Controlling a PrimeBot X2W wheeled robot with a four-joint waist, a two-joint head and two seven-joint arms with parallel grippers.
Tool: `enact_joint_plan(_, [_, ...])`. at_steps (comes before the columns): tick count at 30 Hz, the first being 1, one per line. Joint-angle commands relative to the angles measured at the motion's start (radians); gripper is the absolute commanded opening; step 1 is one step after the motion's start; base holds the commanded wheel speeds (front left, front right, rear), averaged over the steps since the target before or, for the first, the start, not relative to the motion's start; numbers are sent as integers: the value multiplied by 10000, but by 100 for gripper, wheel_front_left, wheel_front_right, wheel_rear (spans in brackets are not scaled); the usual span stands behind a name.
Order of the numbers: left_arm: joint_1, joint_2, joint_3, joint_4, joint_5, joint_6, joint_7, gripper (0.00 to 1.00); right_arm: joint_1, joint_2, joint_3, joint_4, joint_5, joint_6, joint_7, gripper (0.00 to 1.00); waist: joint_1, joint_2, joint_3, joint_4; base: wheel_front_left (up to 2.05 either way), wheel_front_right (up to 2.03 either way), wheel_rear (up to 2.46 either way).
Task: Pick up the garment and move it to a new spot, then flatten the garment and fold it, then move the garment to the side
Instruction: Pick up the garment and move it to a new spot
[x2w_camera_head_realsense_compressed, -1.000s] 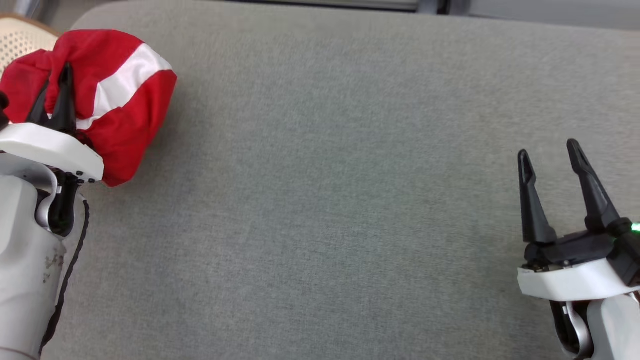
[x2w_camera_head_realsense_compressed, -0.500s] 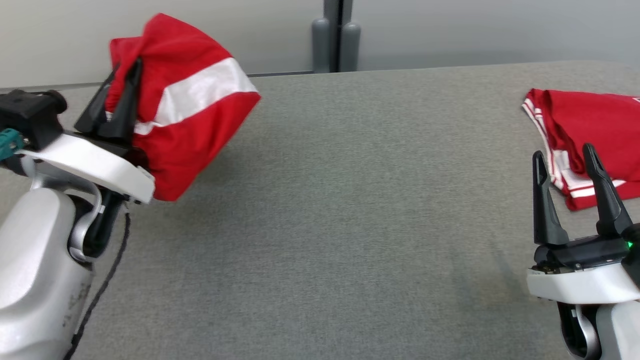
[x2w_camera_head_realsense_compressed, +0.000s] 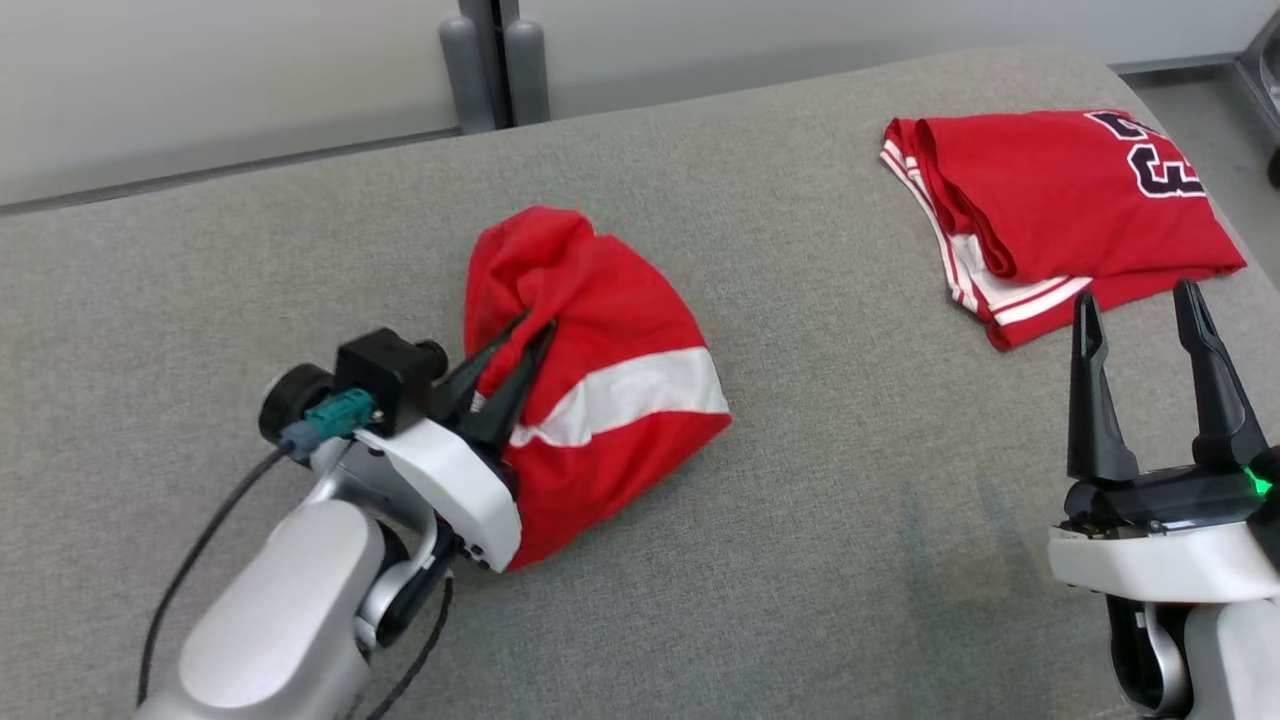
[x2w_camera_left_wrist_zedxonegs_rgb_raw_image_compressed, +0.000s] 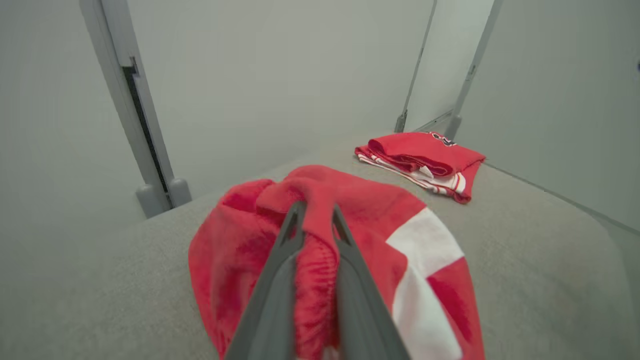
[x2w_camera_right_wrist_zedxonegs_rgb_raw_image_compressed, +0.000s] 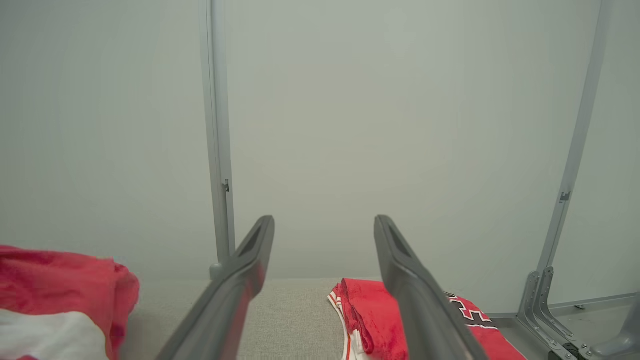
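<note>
Left tool (x2w_camera_head_realsense_compressed: 535, 322) clamped on gathered fold of red garment (x2w_camera_head_realsense_compressed: 620, 330), nearly together, cloth pinched between. Grip sits at top edge, so rest slumps below as bundle. Garment held up over mid-bench (x2w_camera_head_realsense_compressed: 800, 560), bunched, white band toward right. Reads as move to new spot, flattening not started. Right tool (x2w_camera_head_realsense_compressed: 1137, 297) wide apart, empty, waiting just short of folded red jersey (x2w_camera_head_realsense_compressed: 1060, 190), which lies at far right corner, likely kept out of way.
</note>
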Motion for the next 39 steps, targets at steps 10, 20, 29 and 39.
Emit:
enact_joint_plan(10, [-254,-1625,-548,3012,515,-6,-1977,100,-160,258,148,-28,-75,-16,-2,100,0,0,995,5,0,0,0])
enact_joint_plan(20, [2496,-2089,2184,-229,972,158,-2312,100,480,415,579,336,132,-16,-2,100,0,0,-129,1166,0,0,0])
enact_joint_plan(29, [5144,-2516,4549,-1707,2700,272,-2312,100,1209,494,1083,713,378,-16,-2,100,0,0,-1220,1787,0,0,0])
enact_joint_plan(39, [7161,-2732,5557,-1948,3585,459,-2315,100,2359,471,1789,1163,-39,-16,-2,100,0,0,-2208,1982,0,0,0])
